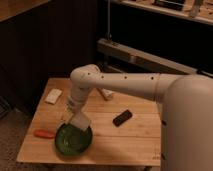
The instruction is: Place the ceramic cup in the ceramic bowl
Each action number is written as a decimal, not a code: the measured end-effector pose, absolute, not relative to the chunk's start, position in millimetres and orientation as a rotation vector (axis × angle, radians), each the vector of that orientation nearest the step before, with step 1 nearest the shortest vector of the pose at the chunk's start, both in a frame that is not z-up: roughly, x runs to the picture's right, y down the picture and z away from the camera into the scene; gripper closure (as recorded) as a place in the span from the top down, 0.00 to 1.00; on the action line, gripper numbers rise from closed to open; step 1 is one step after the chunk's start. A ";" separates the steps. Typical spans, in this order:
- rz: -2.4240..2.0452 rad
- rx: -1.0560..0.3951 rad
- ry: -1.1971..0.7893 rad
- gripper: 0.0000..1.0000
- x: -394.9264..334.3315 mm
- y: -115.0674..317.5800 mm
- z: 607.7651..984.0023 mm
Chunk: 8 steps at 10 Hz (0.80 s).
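Crowding ceramic bowl (73, 140): gripper (79, 121), carrot (44, 134)

Gripper (80, 121) over ceramic bowl (73, 141) (carrot stick (44, 134) left)

Table: a light wooden slatted table (130, 142) is standing in the foreground;
Wall: dark wooden panelling (50, 40) is rising behind it;
Shelf: a pale metal shelf rail (150, 57) is running at right;
Gripper (80, 120): hanging over the table's front left part

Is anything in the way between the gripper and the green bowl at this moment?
Nothing visible is. The gripper hangs directly over the far rim of the ceramic bowl, with no object between them. The orange stick lies left of the bowl, the dark block off to its right.
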<state>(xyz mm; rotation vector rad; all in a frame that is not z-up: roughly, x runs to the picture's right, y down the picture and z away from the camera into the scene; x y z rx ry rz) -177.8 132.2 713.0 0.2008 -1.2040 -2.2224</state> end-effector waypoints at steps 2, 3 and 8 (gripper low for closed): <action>-2.223 0.202 -1.199 0.32 -174.6 137.0 715.1; -2.225 0.205 -1.199 0.40 -176.4 138.3 715.7; -2.231 0.209 -1.192 0.75 -175.0 146.4 718.7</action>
